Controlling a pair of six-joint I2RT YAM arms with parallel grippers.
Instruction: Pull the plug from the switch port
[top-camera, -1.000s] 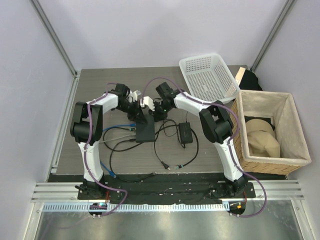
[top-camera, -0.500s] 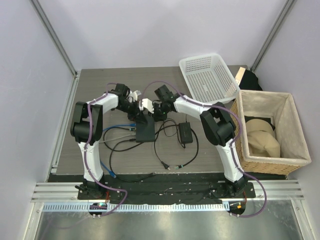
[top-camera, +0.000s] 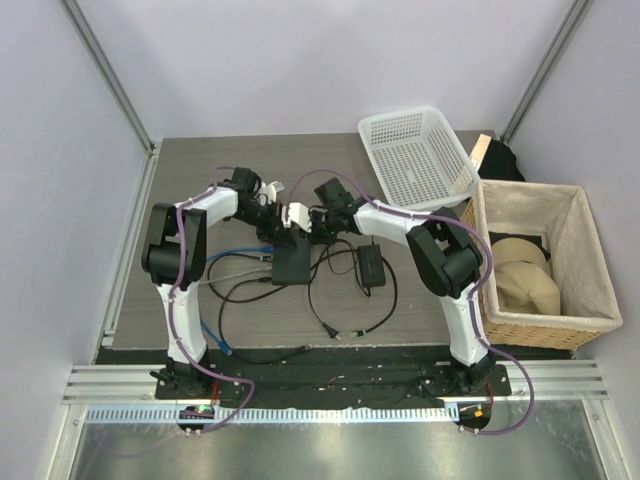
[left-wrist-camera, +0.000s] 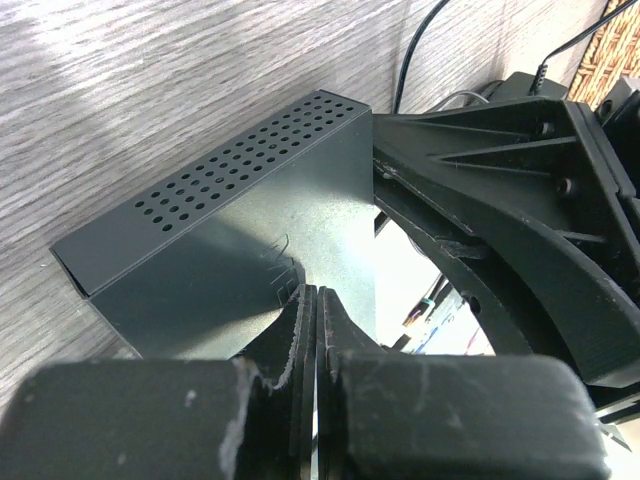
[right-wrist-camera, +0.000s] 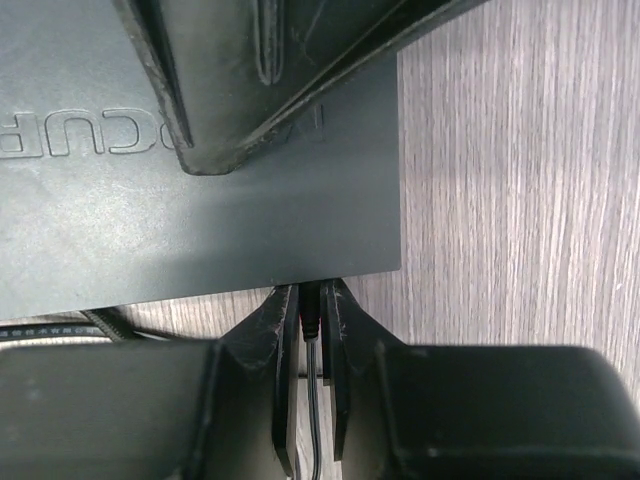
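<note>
The right tool (right-wrist-camera: 310, 293) is closed on the plug (right-wrist-camera: 311, 314). One finger stands on each side of it, and no gap shows between pad and plug. The plug sits dead ahead of the fingertips, seated in the edge of the network switch (right-wrist-camera: 200, 200) that faces this tool. The switch port itself is hidden behind the plug body and the lip of the box.

The plug's long axis lies in line with the fingers. Its thin black cable (right-wrist-camera: 315, 420) runs straight back between them toward the wrist. That alignment is what the pull depends on. The way out of the port is directly backward along the tool's own axis, square to the box edge, so no twist or sideways lean should be needed.

The left tool (left-wrist-camera: 315, 300) is closed on nothing, its fingertips pressed together. It comes down on the flat top of the switch from the opposite side and appears to rest on the lid just ahead of the perforated strip. The frames don't show how hard it presses. The switch lies flat on the wood-grain counter (right-wrist-camera: 500, 150) beneath both tools.

The right tool is therefore the one placed to extract, and the left acts as the hold-down. If the box is not pinned well, it will probably slide back with the plug instead of releasing it.
</note>
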